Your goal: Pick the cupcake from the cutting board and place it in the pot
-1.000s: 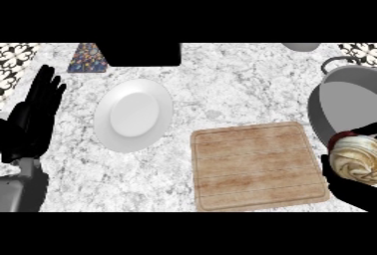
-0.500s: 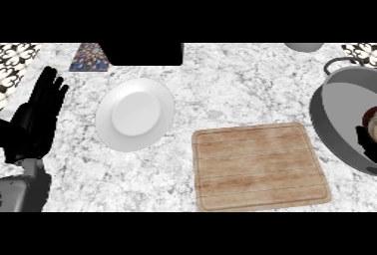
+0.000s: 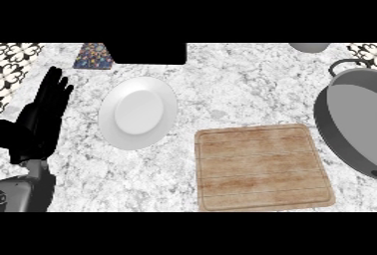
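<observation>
The wooden cutting board (image 3: 261, 167) lies bare at the lower right of the counter. A grey pot (image 3: 352, 117) with a dark handle sits at the right edge, partly cut off by the frame; the part of its inside that shows holds nothing I can see. The cupcake is nowhere in view. My left hand (image 3: 37, 124) rests open at the left edge, fingers up, far from the board. My right hand does not show.
A white plate (image 3: 137, 112) lies left of centre between my left hand and the board. A patterned item (image 3: 94, 55), a black block (image 3: 151, 52) and a grey bowl's rim (image 3: 309, 47) line the back edge.
My right hand, shut on the cupcake beside the board, moved right over the pot and has left the view. The cupcake no longer shows. The left hand stayed put.
</observation>
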Motion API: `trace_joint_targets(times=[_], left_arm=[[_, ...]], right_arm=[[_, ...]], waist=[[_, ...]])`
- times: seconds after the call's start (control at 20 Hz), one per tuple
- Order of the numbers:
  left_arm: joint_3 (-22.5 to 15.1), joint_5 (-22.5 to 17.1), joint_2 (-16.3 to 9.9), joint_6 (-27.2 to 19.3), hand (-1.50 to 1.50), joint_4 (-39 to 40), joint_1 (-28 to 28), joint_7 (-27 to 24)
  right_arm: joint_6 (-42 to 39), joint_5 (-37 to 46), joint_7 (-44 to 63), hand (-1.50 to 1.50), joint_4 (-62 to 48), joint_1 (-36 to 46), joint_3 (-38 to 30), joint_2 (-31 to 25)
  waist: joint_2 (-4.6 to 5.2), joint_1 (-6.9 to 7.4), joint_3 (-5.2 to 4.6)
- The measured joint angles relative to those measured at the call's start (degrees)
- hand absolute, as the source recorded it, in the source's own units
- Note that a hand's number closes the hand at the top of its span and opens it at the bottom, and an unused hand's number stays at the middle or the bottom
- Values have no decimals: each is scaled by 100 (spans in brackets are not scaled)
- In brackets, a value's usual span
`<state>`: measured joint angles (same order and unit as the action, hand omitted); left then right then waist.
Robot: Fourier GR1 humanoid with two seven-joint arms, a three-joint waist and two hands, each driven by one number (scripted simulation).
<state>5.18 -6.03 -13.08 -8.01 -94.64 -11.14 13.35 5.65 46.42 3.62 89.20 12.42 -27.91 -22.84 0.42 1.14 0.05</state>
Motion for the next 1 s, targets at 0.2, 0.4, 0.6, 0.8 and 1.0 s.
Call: trace_joint_targets(times=[0.2,0.4,0.6,0.8,1.0], left_arm=[[28,22,-3,16,0,92,-84,5],[26,59,26,15,0,127,-154,-7],[16,86,88,20,0,240,-172,-141],[33,83,71,43,0,250,-203,-109],[16,86,101,54,0,244,-191,-120]], right_arm=[[567,288,-475,150,-1511,594,-74,-396],[1086,384,-966,150,-2958,1093,-80,-541],[1099,111,-1279,-150,-4211,1488,-314,-681],[705,-282,-1755,-150,-5169,1855,-518,-860],[306,-759,-2434,-150,-5820,2117,-780,-912]], waist=[[0,3,1],[-3,8,3],[15,31,7],[19,54,12],[23,61,17]])
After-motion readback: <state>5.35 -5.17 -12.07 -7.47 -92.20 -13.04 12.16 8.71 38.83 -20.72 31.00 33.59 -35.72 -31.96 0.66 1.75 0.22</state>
